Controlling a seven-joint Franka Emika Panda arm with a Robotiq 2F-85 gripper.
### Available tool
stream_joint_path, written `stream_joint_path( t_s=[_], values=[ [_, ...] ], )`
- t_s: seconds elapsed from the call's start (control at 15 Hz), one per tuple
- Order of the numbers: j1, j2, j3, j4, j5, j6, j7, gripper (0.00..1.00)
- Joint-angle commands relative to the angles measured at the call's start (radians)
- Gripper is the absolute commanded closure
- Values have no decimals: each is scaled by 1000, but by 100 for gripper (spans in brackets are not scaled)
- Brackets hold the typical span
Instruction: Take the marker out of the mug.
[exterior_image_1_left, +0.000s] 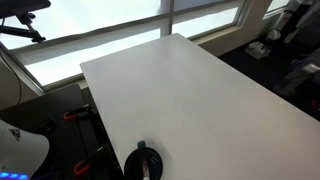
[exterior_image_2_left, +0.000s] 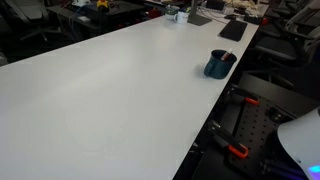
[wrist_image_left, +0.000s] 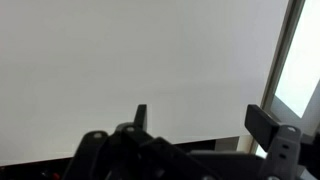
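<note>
Bench: a broad white top, shown in both exterior views; its surface also fills most of the wrist view.

Mug: a short, dark blue-black vessel, stood upright close to one long edge of the bench. In an exterior view it is seen at the bench's edge at the bottom of the picture, just beside the robot base.

Marker: it is seen standing in the mug in both exterior views. The inside of the mug is dark, and the marker sticks up out of it.

Claw: shown in the wrist view rising from the lower edge, with its two dark fingers spread wide apart. Nothing is gripped, and only bare bench surface is seen between them.

Clamps: red-handled, seen on the dark frame below the bench edge, near the mug.

Windows: a bright band is seen beyond the far end of the bench.
</note>
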Motion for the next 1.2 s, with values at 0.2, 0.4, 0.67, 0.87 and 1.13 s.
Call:
stream_joint_path(
  t_s=[0.2, 0.4, 0.67, 0.87, 1.13],
  values=[
    [-6, 30, -10, 30, -19, -65, 12, 0],
    [-4, 51, -34, 25, 3, -134, -10, 0],
    [-13, 56, -76, -24, 20, -212, -26, 0],
    [-36, 21, -125, -125, 45, -189, -38, 0],
    [-75, -32, -168, -275, 66, -174, -19, 0]
  ],
)
